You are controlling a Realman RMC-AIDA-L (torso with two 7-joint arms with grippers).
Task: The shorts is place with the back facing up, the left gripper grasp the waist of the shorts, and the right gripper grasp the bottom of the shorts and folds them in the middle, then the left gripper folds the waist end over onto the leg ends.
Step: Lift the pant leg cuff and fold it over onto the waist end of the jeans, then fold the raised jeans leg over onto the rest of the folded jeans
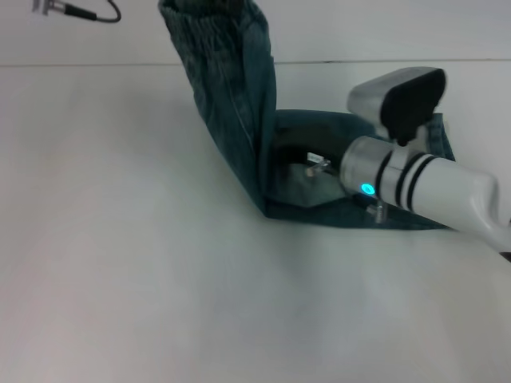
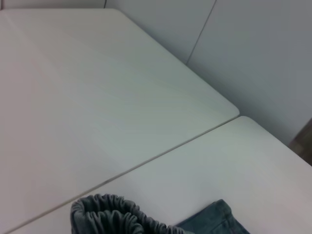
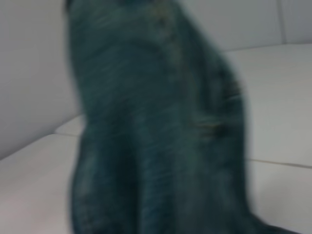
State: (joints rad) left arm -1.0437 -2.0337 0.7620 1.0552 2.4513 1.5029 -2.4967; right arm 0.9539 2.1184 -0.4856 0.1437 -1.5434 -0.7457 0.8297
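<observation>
The dark blue denim shorts (image 1: 239,104) are bent into an L. Their gathered elastic waist (image 2: 109,214) end rises upright and runs out of the top of the head view. The leg ends (image 1: 351,211) lie flat on the white table at the right. My left gripper shows in no view; its wrist view looks down on the bunched waistband. My right gripper (image 1: 315,166) reaches in from the right, low over the flat part just beside the fold. The raised denim (image 3: 156,136) fills the right wrist view.
The white table (image 1: 120,239) spreads wide to the left and front. A seam between two tabletops (image 2: 146,161) runs behind the shorts. A black cable with a metal plug (image 1: 76,11) hangs from my left arm at the far left.
</observation>
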